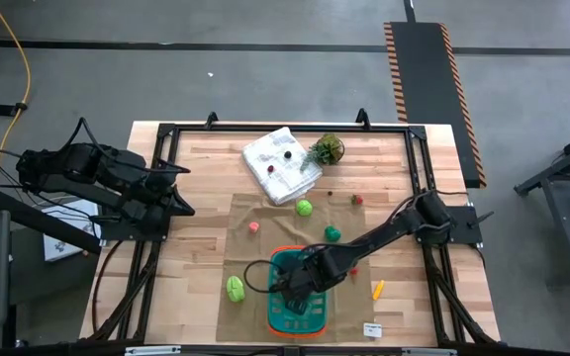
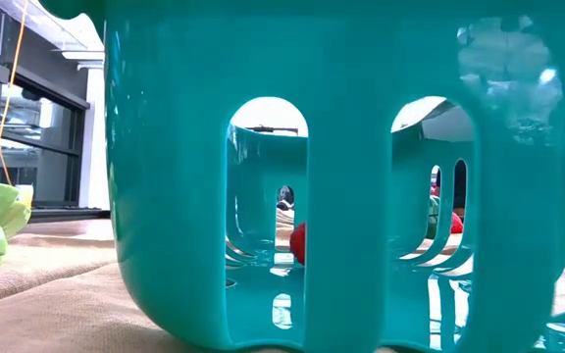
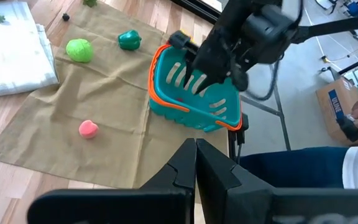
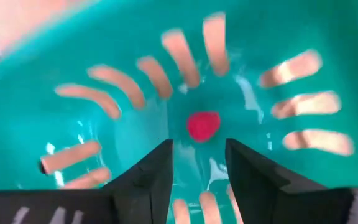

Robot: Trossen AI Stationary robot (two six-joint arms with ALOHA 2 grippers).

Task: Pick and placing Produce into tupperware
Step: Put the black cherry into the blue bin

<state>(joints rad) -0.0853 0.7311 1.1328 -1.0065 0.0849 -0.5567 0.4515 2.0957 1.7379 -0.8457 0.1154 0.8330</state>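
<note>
- The right gripper [image 4: 197, 163] is held over the inside of the tupperware [image 1: 277, 314], near the desk's [image 1: 196, 178] front edge; its jaws are parted, with nothing between them.
- A small red produce piece [image 4: 202, 124] is seen lying on the basket's slotted floor, just beyond the fingertips.
- The left gripper [image 3: 196, 163] is kept back at the desk's left side; its jaws are closed together on nothing.
- Other produce is left on the tan cloth [image 1: 240, 237]: a light green piece [image 1: 236, 288], a round green piece [image 1: 304, 207], a dark green one [image 1: 332, 233], a pink one [image 1: 253, 227]; an orange piece [image 1: 377, 289] lies on bare wood.
</note>
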